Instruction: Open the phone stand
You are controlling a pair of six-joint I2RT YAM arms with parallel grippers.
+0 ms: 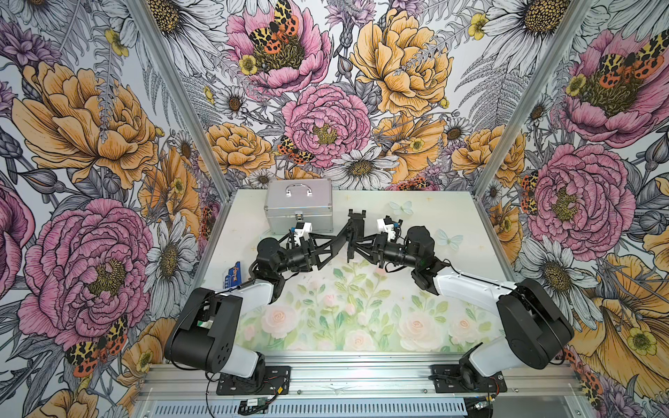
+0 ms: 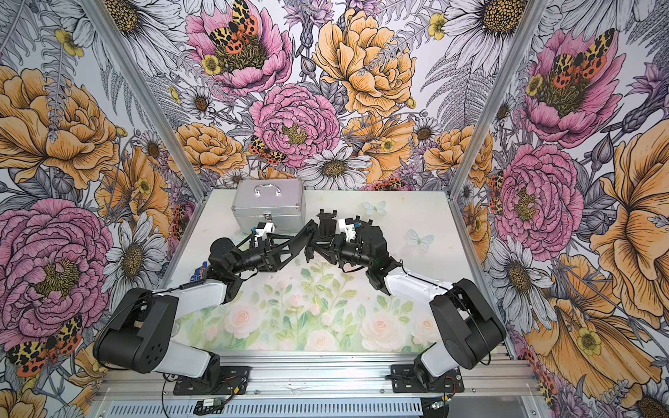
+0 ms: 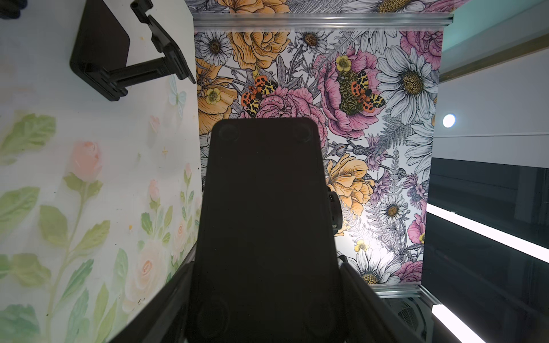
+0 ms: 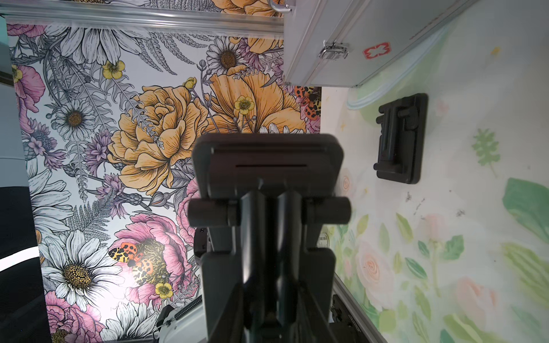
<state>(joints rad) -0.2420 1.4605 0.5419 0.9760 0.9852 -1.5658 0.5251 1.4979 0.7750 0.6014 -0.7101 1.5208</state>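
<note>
Both your pincers hold the phone stand off the surface near the silver case. The left pincer is wide across its base and the right pincer is narrow on the hinged part. It looks barely unfolded, so you've most of the opening left.

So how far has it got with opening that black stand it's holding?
Done: the phone stand is off the table, held between both arms. In hand: the left tool grips its flat base, the right tool its hinged upper piece. Left: swinging those pieces apart and setting it down; how far it is unfolded I cannot tell.
</note>
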